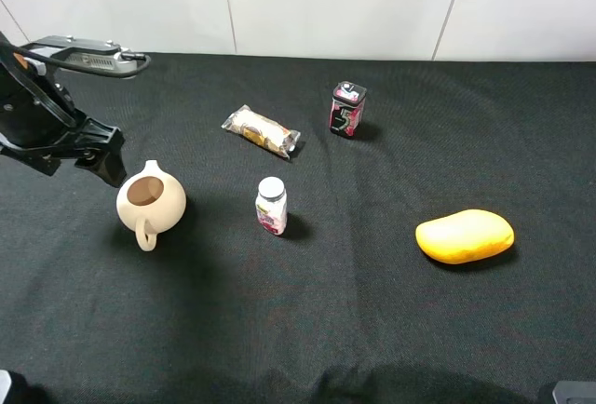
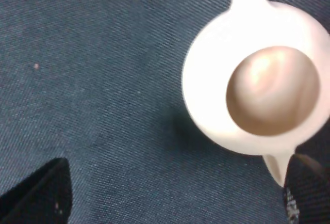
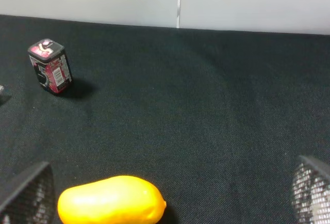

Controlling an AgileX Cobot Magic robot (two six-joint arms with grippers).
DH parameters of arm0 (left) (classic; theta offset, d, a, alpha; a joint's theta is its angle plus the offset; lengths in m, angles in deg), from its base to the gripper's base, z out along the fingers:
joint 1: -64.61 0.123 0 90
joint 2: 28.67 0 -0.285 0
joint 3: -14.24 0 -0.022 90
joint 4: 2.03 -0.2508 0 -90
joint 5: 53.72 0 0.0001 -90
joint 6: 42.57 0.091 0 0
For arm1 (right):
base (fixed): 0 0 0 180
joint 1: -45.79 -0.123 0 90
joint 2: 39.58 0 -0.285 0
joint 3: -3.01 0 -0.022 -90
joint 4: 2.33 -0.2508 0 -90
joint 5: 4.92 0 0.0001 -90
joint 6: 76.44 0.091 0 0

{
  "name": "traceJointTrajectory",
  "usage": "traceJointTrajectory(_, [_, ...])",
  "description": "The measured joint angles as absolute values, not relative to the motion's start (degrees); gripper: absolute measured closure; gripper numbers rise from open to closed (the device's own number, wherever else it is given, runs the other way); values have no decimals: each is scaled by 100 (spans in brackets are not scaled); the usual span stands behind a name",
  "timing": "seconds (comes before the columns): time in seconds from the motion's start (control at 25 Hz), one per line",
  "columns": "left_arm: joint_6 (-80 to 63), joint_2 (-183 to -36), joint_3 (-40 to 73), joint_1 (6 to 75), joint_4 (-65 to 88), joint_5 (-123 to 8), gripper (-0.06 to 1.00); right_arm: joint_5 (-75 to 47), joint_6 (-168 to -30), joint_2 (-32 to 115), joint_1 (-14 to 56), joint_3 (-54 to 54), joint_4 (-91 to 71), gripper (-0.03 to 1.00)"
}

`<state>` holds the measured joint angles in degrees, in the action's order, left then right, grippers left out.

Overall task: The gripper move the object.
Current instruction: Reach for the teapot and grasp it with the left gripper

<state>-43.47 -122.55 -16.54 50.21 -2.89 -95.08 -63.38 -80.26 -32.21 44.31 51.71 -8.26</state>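
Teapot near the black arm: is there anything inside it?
Through the lidless top of the teapot, only a smooth, pale brown inner wall shows, with nothing lying in it. The parts tucked under the rim are covered, so those cannot be checked.

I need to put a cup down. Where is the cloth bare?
Bare: the front strip nearer the camera than teapot, bottle and mango; the gap between bottle and mango; the far right behind the mango. Crowded: left gripper beside the teapot, and the snack pack, carton, bottle cluster.
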Motion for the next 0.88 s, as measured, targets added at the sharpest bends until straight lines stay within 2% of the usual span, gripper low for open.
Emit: traceJointTrajectory(0.88, [-4347, -12255, -1654, 5008, -329, -9243, 9, -6338, -8026, -3221, 4431, 5171, -826, 27])
